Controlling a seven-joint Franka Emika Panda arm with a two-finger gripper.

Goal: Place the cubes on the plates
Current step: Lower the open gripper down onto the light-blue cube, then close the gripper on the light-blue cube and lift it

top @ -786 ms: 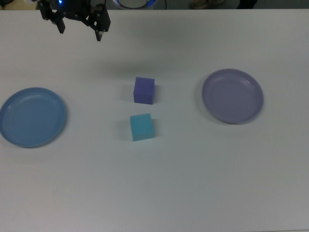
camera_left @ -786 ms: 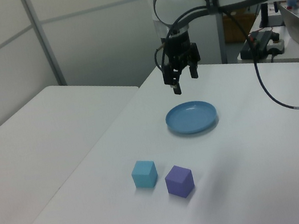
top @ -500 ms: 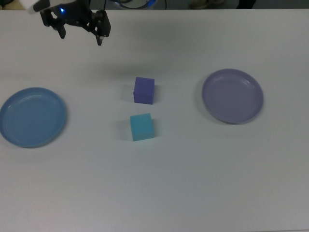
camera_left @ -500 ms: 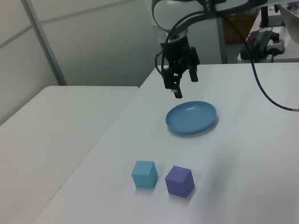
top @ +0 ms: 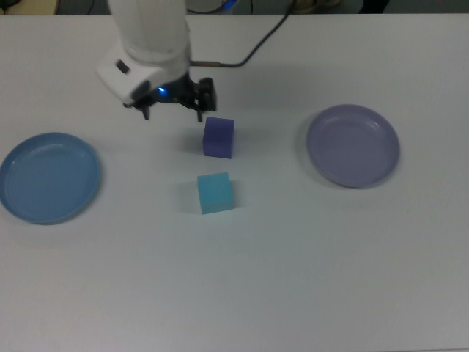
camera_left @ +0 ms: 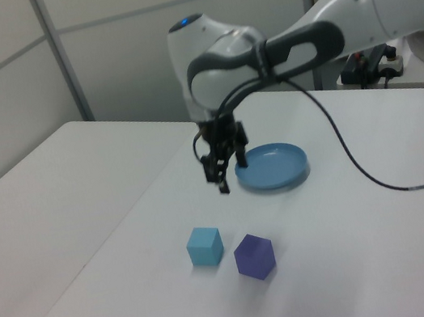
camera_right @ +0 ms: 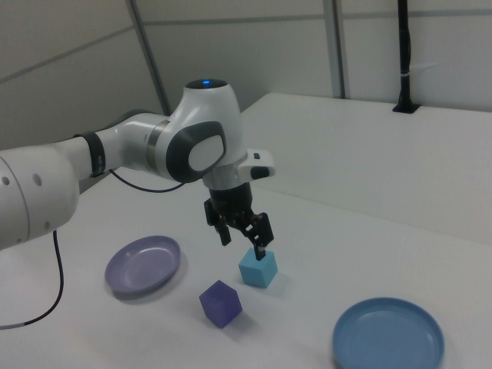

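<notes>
The violet-blue cube [top: 218, 137] and the light cyan cube [top: 215, 193] sit side by side mid-table, apart from both plates. The light blue plate [top: 48, 177] lies at the top view's left and the lavender plate [top: 353, 145] at the top view's right; neither holds anything. My gripper [top: 172, 114] hovers open and empty above the table, just to the top view's left of the violet-blue cube. In the left view the gripper [camera_left: 216, 182] hangs between the blue plate [camera_left: 272, 166] and the cyan cube [camera_left: 204, 246]. In the right view the gripper [camera_right: 243, 244] is above the cyan cube [camera_right: 257, 267].
A black cable [top: 256, 48] trails from the arm toward the table's far edge in the top view. The white arm [camera_left: 320, 24] stretches over the table from the left view's right. A second white table [camera_left: 46, 196] adjoins at the left view's left.
The gripper has swung from the table's far edge toward the middle and come lower, now beside the violet-blue cube. Its fingers stay open. Cubes and plates have not moved.
</notes>
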